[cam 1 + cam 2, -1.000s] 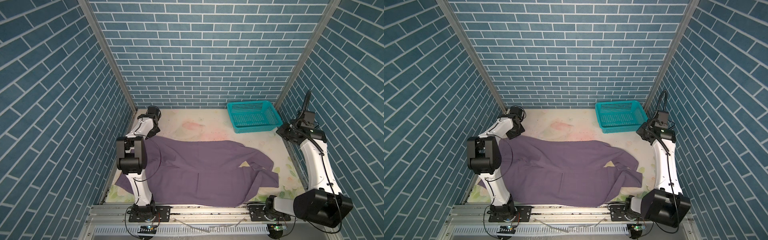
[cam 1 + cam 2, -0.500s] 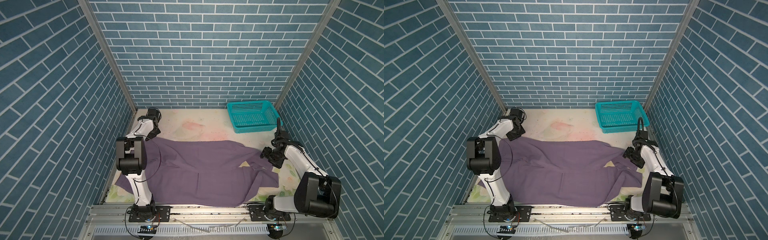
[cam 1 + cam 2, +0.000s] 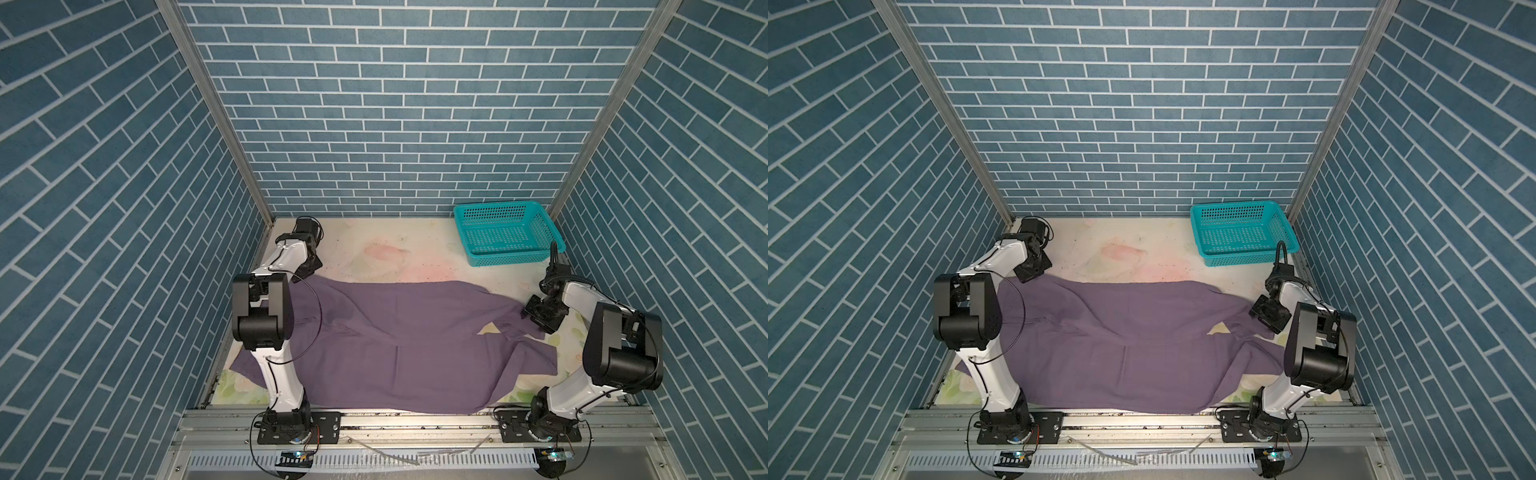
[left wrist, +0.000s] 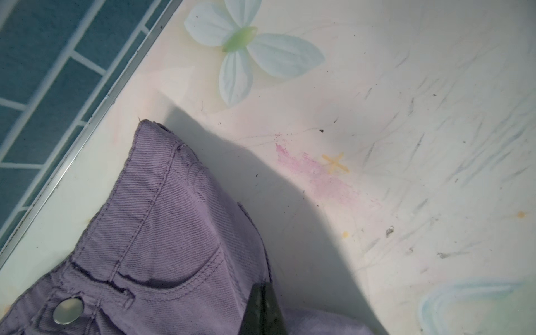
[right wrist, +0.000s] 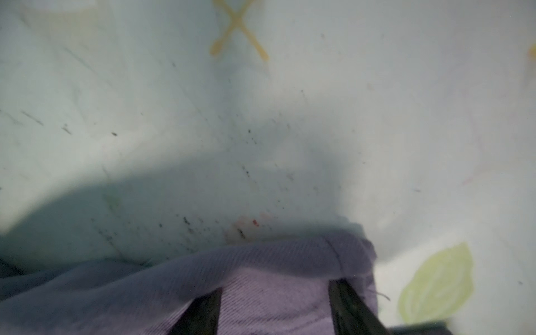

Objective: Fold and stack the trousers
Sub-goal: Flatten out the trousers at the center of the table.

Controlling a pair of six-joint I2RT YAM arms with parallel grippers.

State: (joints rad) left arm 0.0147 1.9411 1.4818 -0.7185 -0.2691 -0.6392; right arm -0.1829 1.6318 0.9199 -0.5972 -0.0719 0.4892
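Trousers [image 3: 395, 340]: one purple pair, unfolded, spread flat across the surface [image 3: 395, 253], long axis running from arm to arm. Side edge below the pocket: at the left jaws, which are closed on it. Leg hem: at the right jaws, which stand parted astride the cloth. Basket [image 3: 509, 255]: behind the hem end, apart, empty.

You are looking at a robot test cell in a lab, not a home: the walls [image 3: 399, 124] are flat panels printed with blue brick, held in bare aluminium posts [image 3: 218, 112] around one table [image 3: 395, 249] with a scuffed flower-print top. The left arm [image 3: 266, 316] and right arm [image 3: 619, 345] are bolted to a metal rail [image 3: 415, 419] at the table's front edge, with loose cables and a slotted cable duct [image 3: 374, 459] below. On the table you have the trousers [image 3: 395, 345] and a teal plastic basket [image 3: 511, 257].
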